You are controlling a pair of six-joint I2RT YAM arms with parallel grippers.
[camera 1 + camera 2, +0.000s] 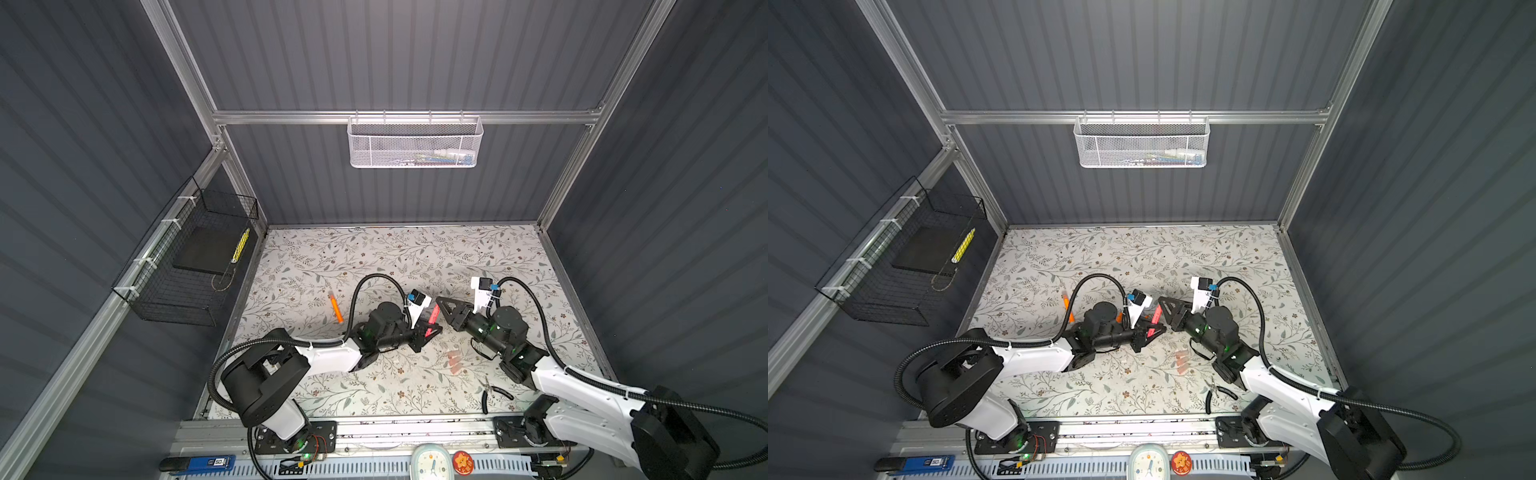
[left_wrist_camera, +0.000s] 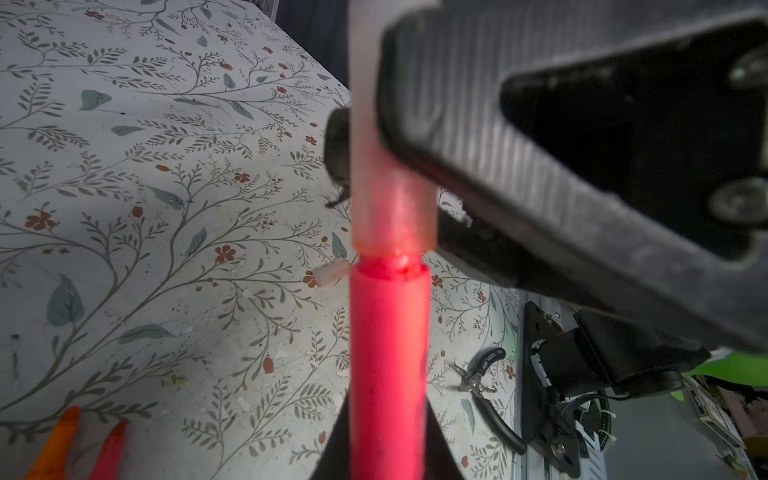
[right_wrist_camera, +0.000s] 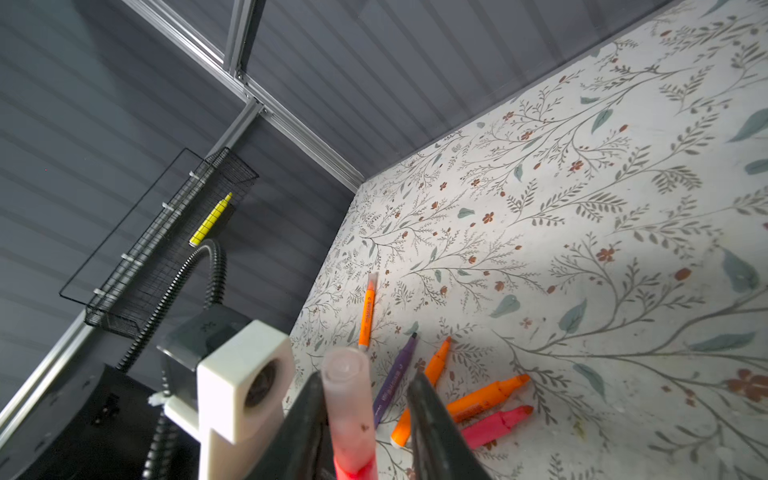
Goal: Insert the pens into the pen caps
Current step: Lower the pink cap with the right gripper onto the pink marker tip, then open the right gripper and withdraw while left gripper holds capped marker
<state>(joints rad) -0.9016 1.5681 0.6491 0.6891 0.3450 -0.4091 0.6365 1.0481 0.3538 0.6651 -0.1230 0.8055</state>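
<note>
A pink-red pen (image 2: 388,353) stands up from my left gripper (image 2: 386,461), which is shut on its lower part. A translucent pale-pink pen cap (image 2: 392,216) sits on the pen's tip, with a thin seam showing. My right gripper (image 3: 365,415) is open around that cap (image 3: 345,399); one finger (image 3: 303,428) lies against it and the other stands apart. In both top views the two grippers meet mid-table at the pen (image 1: 433,314) (image 1: 1156,314). An orange pen (image 1: 336,307) with a cap on lies to the left. Purple (image 3: 399,374), orange (image 3: 486,397) and pink-red (image 3: 496,424) pens lie uncapped together.
Loose pen caps (image 1: 455,359) lie just in front of the grippers, with one more (image 2: 330,274) apart on the mat. Black-handled pliers (image 1: 494,390) rest near the front edge by the right arm's base. A black wire basket (image 1: 187,266) hangs on the left wall.
</note>
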